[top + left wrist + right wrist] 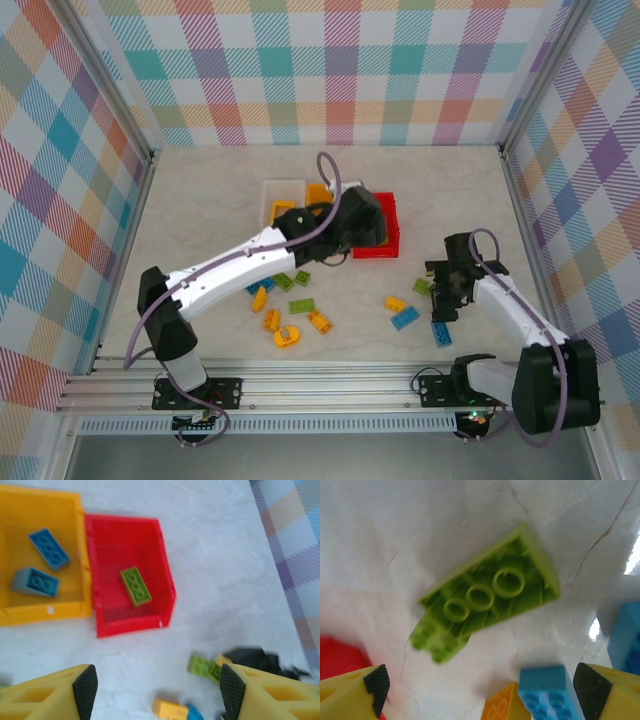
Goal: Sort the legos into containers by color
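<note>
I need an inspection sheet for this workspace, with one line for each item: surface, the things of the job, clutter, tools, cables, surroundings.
Surface: pale marbled table, looks clean.
Job's things: white bin holds yellow bricks; yellow bin holds two blue bricks; red bin holds one green brick; loose bricks of mixed colours lie on the table.
Clutter: nothing seen.
Tools: left tool open, empty, near the red bin; right tool open, empty, above an upturned green brick.
Cables: one cable along each arm, no snag seen.
Surroundings: checked cloth walls, metal frame.
</note>
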`<state>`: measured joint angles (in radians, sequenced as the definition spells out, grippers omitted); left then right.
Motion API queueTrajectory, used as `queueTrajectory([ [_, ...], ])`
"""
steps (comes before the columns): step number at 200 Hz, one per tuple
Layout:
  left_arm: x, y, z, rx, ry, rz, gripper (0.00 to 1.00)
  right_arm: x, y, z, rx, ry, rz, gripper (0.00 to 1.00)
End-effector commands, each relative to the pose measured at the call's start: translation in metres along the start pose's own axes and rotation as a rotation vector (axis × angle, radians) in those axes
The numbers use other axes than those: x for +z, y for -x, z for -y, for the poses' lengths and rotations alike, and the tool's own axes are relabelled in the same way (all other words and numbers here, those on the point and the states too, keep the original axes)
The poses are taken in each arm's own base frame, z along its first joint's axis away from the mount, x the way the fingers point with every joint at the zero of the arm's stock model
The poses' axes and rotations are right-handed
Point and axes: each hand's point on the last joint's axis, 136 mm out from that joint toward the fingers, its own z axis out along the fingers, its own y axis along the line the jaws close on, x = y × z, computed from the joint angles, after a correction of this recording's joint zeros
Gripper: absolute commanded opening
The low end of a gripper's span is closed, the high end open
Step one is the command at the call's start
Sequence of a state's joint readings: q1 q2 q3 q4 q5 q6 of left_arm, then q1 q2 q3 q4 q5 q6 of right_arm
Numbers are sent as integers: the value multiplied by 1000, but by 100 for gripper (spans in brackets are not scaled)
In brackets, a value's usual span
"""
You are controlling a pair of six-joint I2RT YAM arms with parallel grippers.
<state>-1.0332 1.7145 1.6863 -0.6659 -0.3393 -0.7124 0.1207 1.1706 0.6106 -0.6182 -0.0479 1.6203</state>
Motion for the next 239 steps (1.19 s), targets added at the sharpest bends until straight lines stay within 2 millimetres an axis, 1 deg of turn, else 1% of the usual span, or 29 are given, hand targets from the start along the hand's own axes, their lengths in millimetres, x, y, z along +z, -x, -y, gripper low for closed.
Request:
queueTrajectory([
  [1,-8,-14,11,26,-50,36,68,15,-2,-15,137,37,-70,96],
  [17,-16,-30,12,65,-57,34,68,17,10,-22,155,57,-40,96],
  [41,-20,-49,6,86,-64,18,68,23,23,-19,195,46,-21,94],
  [56,-23,-55,1,80,-64,15,68,26,29,-17,211,39,-20,91],
  [79,-26,-58,-3,72,-59,20,67,28,37,-18,226,36,-9,78],
  [93,-27,-57,-4,72,-57,24,67,28,38,-16,226,11,-12,68],
  [106,-28,-56,-4,74,-57,27,67,29,37,-15,222,-8,-18,56],
  [126,-28,-56,-5,76,-56,27,66,29,39,-19,194,-1,-12,40],
  [141,-28,-58,-6,76,-57,26,66,19,42,-31,119,17,9,28],
  [156,-30,-59,-11,64,-51,29,66,2,42,-50,2,64,32,18],
  [172,-36,-58,-21,47,-37,50,66,-24,39,-68,-150,111,94,15],
  [181,-42,-55,-27,37,-33,70,66,-41,31,-81,-264,155,139,15],
  [189,-49,-52,-34,26,-26,92,67,-56,19,-94,-383,199,180,15],
  [198,-56,-49,-43,17,-17,118,68,-71,-1,-110,-540,254,216,16],
  [207,-63,-46,-51,10,-13,145,68,-79,-25,-123,-697,292,236,17],
  [215,-69,-43,-60,-1,3,170,68,-80,-46,-132,-819,307,233,18],
  [223,-75,-41,-69,-10,20,192,69,-77,-69,-141,-938,319,209,19],
  [231,-80,-39,-74,-15,25,208,69,-70,-87,-145,-1031,300,188,19],
  [239,-84,-38,-79,-17,29,217,70,-60,-100,-149,-1099,269,157,20],
])
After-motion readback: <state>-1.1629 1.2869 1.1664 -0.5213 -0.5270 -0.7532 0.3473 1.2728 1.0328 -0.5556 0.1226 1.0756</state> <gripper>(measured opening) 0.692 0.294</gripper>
